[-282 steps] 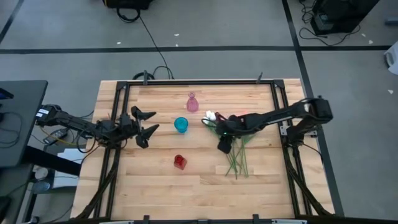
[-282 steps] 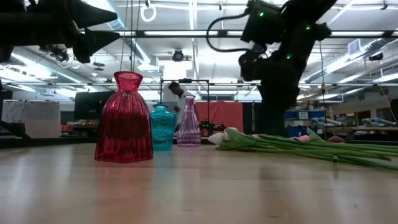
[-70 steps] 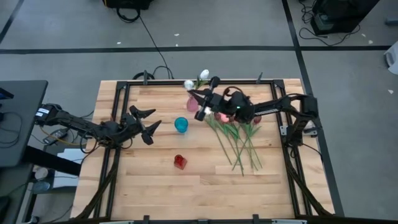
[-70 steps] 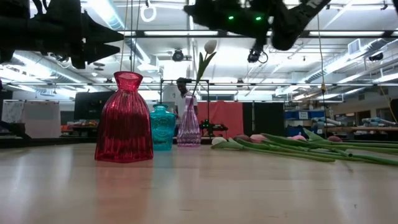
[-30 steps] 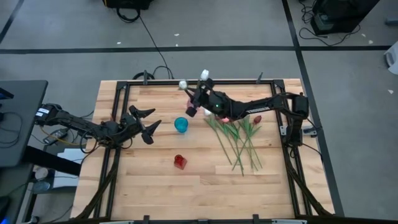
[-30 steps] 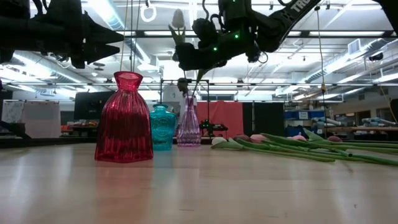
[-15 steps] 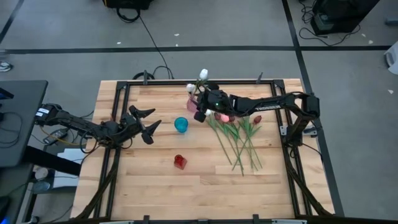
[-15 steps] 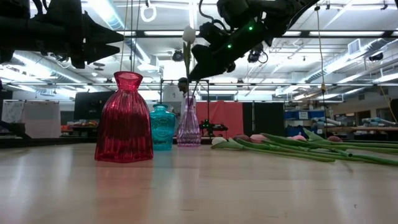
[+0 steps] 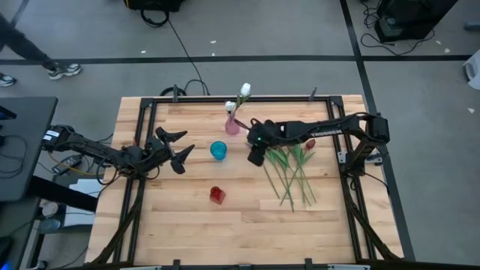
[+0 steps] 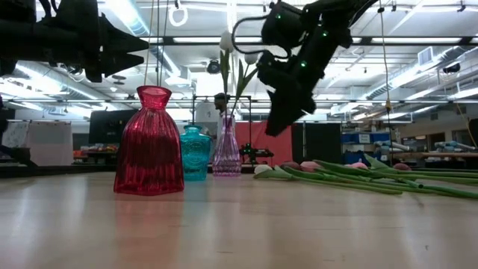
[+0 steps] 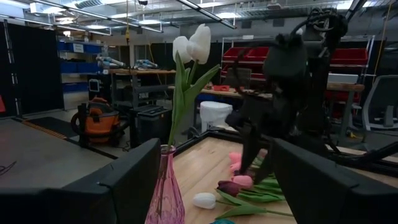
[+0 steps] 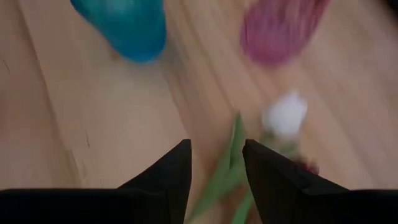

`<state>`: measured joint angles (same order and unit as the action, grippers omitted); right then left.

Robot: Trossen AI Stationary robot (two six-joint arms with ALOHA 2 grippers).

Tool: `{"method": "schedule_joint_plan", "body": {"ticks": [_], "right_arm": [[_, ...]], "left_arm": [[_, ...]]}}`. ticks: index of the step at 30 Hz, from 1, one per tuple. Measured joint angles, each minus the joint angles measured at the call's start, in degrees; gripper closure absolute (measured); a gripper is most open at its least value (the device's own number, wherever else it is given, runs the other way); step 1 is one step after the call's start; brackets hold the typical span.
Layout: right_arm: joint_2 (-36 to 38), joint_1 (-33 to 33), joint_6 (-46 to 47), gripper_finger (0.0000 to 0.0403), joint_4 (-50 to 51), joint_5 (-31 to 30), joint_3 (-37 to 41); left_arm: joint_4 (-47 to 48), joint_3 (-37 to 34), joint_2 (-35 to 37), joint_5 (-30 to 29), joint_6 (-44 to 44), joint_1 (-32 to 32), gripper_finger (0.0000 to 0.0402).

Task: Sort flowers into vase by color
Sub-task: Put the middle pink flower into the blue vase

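Two white tulips (image 9: pixel 238 99) stand with their stems in the pink vase (image 9: pixel 232 126) near the far edge; the left wrist view shows their heads (image 11: pixel 194 42) above that vase (image 11: pixel 165 194). Several more tulips (image 9: pixel 289 171), pink, dark red and one white (image 12: pixel 285 116), lie flat on the table right of centre. My right gripper (image 9: pixel 255 157) hangs open, pointing down over the head end of that pile, right of the blue vase (image 9: pixel 218 150); its fingers (image 12: pixel 174 174) hold nothing. My left gripper (image 9: pixel 178 148) waits open at the table's left.
A red vase (image 9: pixel 217 196) stands nearer the front, left of the lying stems (image 10: pixel 358 178). In the low view the vases line up as red (image 10: pixel 149 142), blue (image 10: pixel 195 153) and pink (image 10: pixel 227 149). A black frame (image 9: pixel 225 99) borders the table.
My right gripper has drawn away from the pink vase toward the table's right and near side and has sunk toward the lying flowers. The white tulip it carried a second ago, tilted over the vase, now stands free in the pink vase beside the first one.
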<state>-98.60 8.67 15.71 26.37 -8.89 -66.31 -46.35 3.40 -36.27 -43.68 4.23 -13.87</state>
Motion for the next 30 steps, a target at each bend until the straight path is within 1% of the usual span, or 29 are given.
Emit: {"method": "schedule_joint_plan", "body": {"ticks": [2,6,13,21,26,28,30], "right_arm": [[-0.6,-0.4,2.4,0.0245,1.0,0.2,0.7],[-3.0,-1.4,4.3,0.0245,2.0,3.0,2.5],[-5.1,-2.3,5.8,0.0245,3.6,3.5,2.5],[-2.4,-2.5,8.0,0.0245,19.6,3.0,2.5],[0.9,-2.7,10.4,0.0245,31.2,4.5,2.5],[1.4,-2.6,11.2,0.0245,37.1,3.1,2.5],[2.1,-2.2,11.8,0.0246,40.6,0.7,2.8]], "left_arm": [[0.0,0.0,0.0,0.0,0.0,0.0,0.0094],[0.0,0.0,0.0,0.0,0.0,0.0,0.0094],[0.1,0.0,-0.1,-0.5,0.0,0.0,0.0094],[1.3,0.0,-0.1,-0.7,-1.2,0.0,0.0094],[1.2,0.0,-0.1,-0.7,-1.5,0.0,0.0094],[1.2,0.0,-0.1,-0.7,-1.5,0.0,0.0094],[1.2,0.0,-0.1,-0.7,-1.5,0.0,0.0094]]}}
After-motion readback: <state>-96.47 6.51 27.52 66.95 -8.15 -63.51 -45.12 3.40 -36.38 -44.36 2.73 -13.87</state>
